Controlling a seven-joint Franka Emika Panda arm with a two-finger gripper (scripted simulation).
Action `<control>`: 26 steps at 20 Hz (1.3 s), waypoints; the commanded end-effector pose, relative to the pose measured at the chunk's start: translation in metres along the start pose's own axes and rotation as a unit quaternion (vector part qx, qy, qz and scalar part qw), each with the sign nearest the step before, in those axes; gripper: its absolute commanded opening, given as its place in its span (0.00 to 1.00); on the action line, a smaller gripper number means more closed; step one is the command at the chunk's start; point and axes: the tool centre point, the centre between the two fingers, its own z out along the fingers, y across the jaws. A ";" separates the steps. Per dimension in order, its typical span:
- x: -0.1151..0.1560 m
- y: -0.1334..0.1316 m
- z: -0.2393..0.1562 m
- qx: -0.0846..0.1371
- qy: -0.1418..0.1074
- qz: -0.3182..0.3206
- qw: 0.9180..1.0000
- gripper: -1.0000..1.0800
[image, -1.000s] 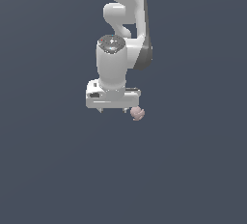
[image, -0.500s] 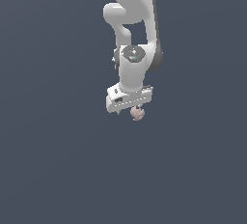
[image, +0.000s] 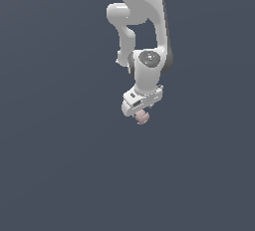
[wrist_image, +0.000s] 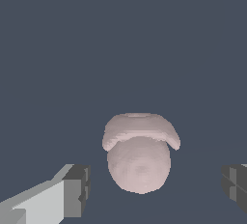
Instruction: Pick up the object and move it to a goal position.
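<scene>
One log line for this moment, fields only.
gripper: open | object: between fingers, gaps both sides | grasp: not yet closed
</scene>
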 end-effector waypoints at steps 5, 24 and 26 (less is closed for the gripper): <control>-0.001 -0.003 0.003 0.001 0.000 -0.006 1.000 0.96; -0.001 -0.005 0.052 0.001 0.000 -0.009 1.000 0.00; -0.001 -0.005 0.052 0.001 0.000 -0.009 1.000 0.00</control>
